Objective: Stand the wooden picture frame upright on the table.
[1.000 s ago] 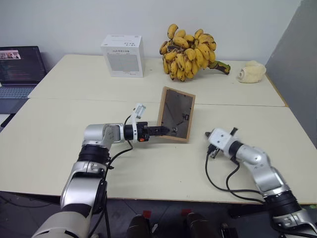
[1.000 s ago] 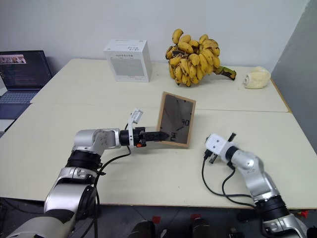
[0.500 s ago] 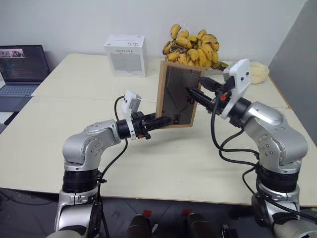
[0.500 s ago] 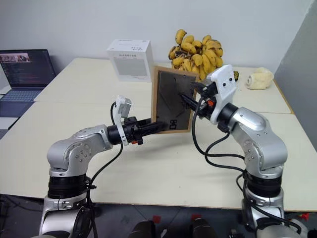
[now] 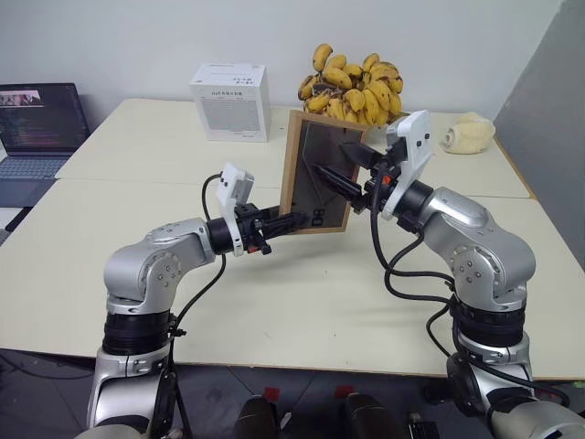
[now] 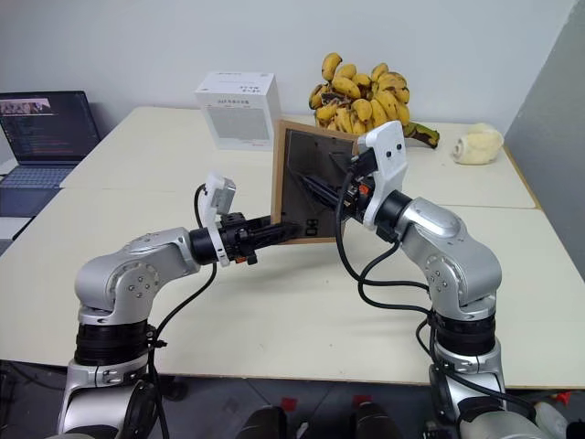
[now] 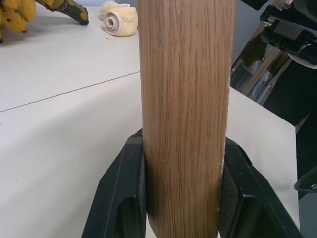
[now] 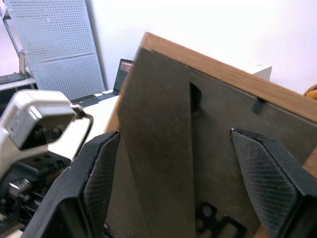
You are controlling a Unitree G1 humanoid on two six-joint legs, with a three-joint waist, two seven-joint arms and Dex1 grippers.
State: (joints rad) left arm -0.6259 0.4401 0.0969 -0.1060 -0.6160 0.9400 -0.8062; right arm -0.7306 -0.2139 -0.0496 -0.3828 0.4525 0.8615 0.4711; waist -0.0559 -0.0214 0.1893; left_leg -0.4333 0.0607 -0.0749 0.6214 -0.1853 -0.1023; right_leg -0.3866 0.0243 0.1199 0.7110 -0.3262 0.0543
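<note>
The wooden picture frame [image 5: 306, 151] is held roughly upright a little above the table [image 5: 302, 302], with its dark grey back toward me. My left gripper [image 5: 294, 220] is shut on the frame's lower left corner. In the left wrist view both black fingers [image 7: 124, 193] press the light-wood edge [image 7: 185, 99]. My right gripper [image 5: 330, 157] is open at the frame's back, one finger to each side of the fold-out stand [image 8: 158, 148]. The picture side is hidden.
A white box [image 5: 228, 101] and a bunch of bananas [image 5: 352, 87] stand at the back of the table. A pale rolled object [image 5: 468, 133] lies at the back right. An open laptop [image 5: 37, 123] sits at the far left.
My left gripper has raised the frame off the table. The right arm swung up and left from the table to the frame's back, and its fingers opened wide.
</note>
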